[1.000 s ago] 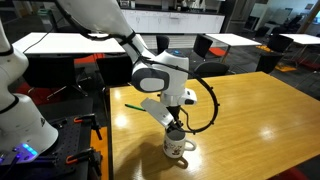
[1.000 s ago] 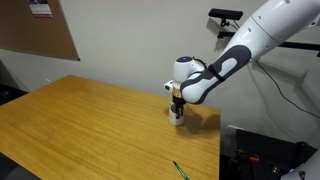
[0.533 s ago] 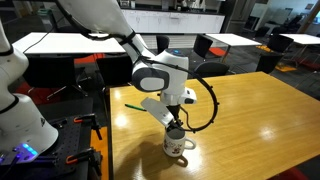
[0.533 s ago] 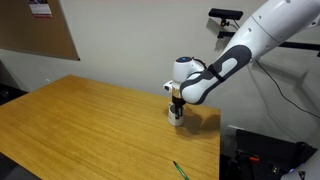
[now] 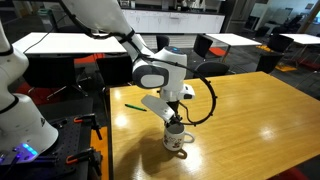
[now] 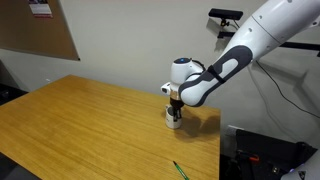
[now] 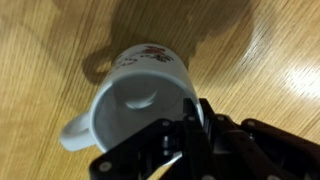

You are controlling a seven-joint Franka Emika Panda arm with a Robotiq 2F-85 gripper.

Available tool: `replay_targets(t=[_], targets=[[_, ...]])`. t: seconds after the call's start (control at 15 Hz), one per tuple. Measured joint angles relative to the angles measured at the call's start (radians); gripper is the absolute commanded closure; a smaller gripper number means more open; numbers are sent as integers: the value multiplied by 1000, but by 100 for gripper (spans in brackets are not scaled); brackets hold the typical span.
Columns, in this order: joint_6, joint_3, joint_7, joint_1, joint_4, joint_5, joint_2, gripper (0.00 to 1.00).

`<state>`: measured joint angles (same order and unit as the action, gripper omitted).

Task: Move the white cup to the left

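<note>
The white cup (image 5: 175, 141) stands near the front edge of the wooden table (image 5: 250, 120), and it also shows in an exterior view (image 6: 174, 117). My gripper (image 5: 176, 124) comes down onto it from above (image 6: 174, 103). In the wrist view the cup (image 7: 135, 95) shows red markings, a shaded interior and its handle at the lower left. The gripper (image 7: 190, 125) is shut on the cup's rim, one finger inside and one outside. The cup's base touches the table.
A green pen (image 5: 133, 104) lies on the table near the edge, and it also shows in an exterior view (image 6: 180, 170). Chairs and other tables stand behind. A white robot base (image 5: 20, 110) stands beside the table. Bare tabletop (image 6: 80, 130) stretches beside the cup.
The gripper and the cup have shifted together a little sideways along the table over the last second. The pen has not moved.
</note>
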<state>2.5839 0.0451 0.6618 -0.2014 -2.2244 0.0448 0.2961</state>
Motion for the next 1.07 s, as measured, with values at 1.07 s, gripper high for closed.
replay_targets(t=[1.07], targets=[[-1,-108,221,0,0,-76,-6,98]])
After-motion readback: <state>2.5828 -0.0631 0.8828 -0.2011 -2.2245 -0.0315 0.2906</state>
